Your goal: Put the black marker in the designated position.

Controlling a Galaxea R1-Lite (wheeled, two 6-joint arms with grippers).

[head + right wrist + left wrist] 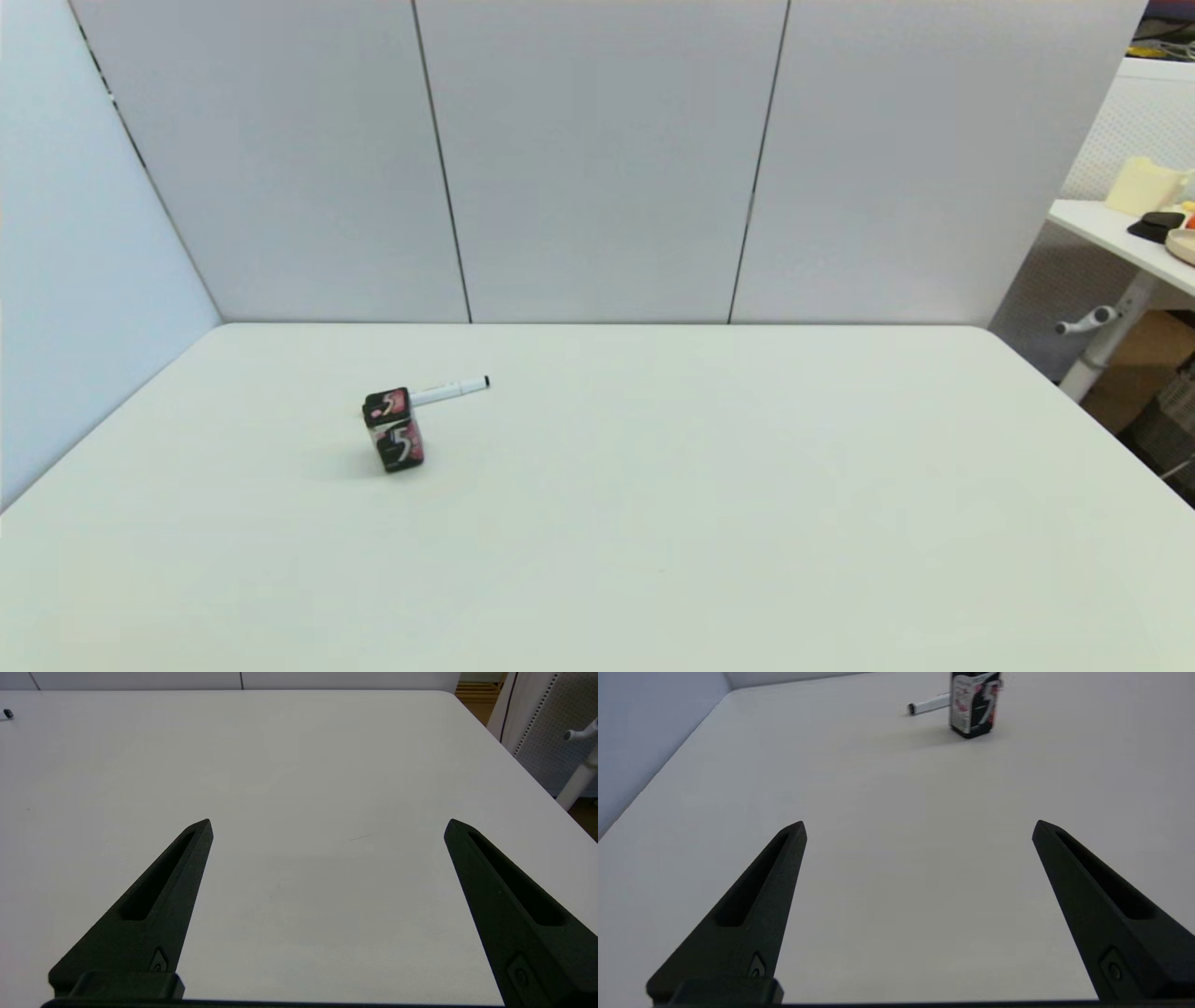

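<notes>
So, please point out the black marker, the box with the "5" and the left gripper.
black marker (450, 390): head view, middle of its white barrel.
box (400, 443): head view, front face by the "5".
left gripper (919, 828): left wrist view, midway between its open fingertips.

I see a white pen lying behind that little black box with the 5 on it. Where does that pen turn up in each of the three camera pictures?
Head view: the black marker lies left of centre, poking out rightward from behind the box.
Left wrist view: near the top edge, poking out to the left of the box.
Right wrist view: only a dark tip at the far left edge, probably the marker's.
Shared landmark: the white table.
</notes>
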